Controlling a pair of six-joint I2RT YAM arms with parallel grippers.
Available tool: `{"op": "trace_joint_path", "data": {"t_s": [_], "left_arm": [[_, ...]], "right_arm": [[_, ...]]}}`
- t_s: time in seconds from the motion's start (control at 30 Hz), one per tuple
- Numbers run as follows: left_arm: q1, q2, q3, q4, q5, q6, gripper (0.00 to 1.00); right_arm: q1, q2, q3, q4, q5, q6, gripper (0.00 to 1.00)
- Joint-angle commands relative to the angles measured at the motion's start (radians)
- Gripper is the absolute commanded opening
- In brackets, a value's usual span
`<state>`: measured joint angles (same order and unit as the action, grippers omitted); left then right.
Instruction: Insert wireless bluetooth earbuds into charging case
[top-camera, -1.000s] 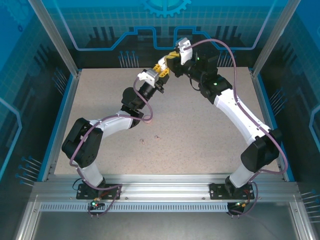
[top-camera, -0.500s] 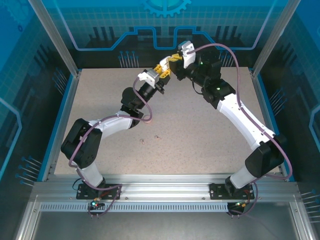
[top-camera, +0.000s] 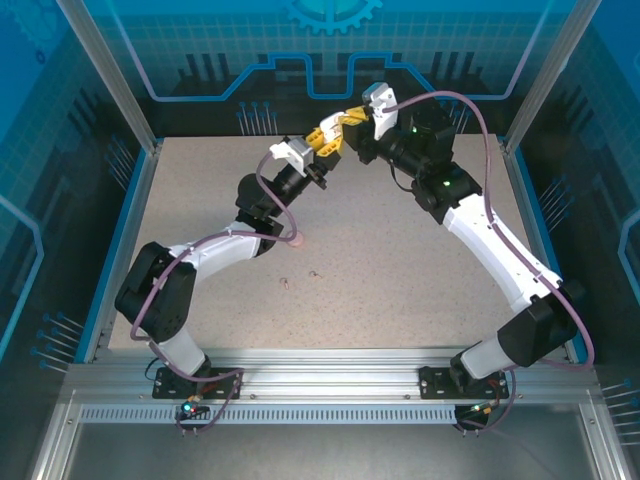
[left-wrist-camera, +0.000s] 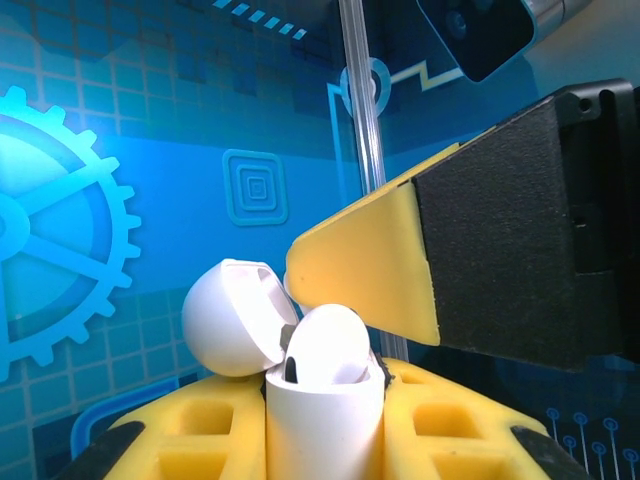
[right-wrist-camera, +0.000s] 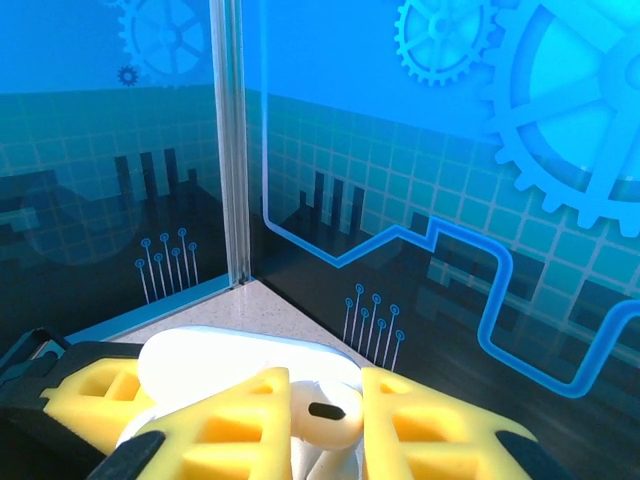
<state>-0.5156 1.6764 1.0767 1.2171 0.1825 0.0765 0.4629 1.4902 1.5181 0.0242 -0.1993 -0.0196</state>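
Note:
In the left wrist view, my left gripper (left-wrist-camera: 322, 425) is shut on the white charging case (left-wrist-camera: 325, 430). The case stands upright, with its lid (left-wrist-camera: 232, 318) hinged open to the left. A white earbud (left-wrist-camera: 328, 345) sits in the case's mouth. A yellow finger of my right gripper (left-wrist-camera: 372, 272) reaches in from above it. In the right wrist view, my right gripper (right-wrist-camera: 326, 405) is shut on that earbud (right-wrist-camera: 325, 412), and the case lid (right-wrist-camera: 220, 360) lies behind it. Both grippers, left (top-camera: 321, 142) and right (top-camera: 346, 122), meet high above the table's far edge.
A pink round case (top-camera: 296, 240) lies on the speckled table (top-camera: 400, 270) beside the left arm. Two tiny specks (top-camera: 288, 282) (top-camera: 316, 271) lie nearer the front, too small to make out. The blue glass back wall (top-camera: 330, 60) stands close behind the grippers.
Both wrists have shifted slightly while staying together. The right arm has swung a little to the right and the left wrist a little to the left. Both grips are unchanged.

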Motion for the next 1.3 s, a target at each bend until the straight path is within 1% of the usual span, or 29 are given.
{"op": "trace_joint_path", "data": {"t_s": [0.0,0.23,0.7,0.77,0.93,1.17,1.27], "left_arm": [[0.002,-0.058,0.026,0.079,0.039,-0.024,0.00],[0.004,-0.061,0.028,0.077,0.046,-0.027,0.00],[0.003,-0.058,0.025,0.078,0.045,-0.024,0.00],[0.003,-0.057,0.024,0.078,0.044,-0.024,0.00],[0.003,-0.058,0.025,0.078,0.043,-0.026,0.00],[0.004,-0.058,0.023,0.078,0.041,-0.025,0.00],[0.004,-0.058,0.023,0.078,0.039,-0.026,0.00]], "right_arm": [[-0.004,-0.015,-0.008,-0.059,-0.047,-0.020,0.19],[0.011,-0.017,0.009,-0.105,-0.080,-0.055,0.18],[0.028,0.001,0.054,-0.155,-0.068,-0.102,0.19],[0.029,0.003,0.058,-0.158,-0.068,-0.102,0.20],[0.033,0.005,0.063,-0.156,-0.058,-0.102,0.29],[0.032,-0.001,0.060,-0.149,-0.057,-0.095,0.34],[0.032,-0.005,0.057,-0.150,-0.065,-0.088,0.39]]}}
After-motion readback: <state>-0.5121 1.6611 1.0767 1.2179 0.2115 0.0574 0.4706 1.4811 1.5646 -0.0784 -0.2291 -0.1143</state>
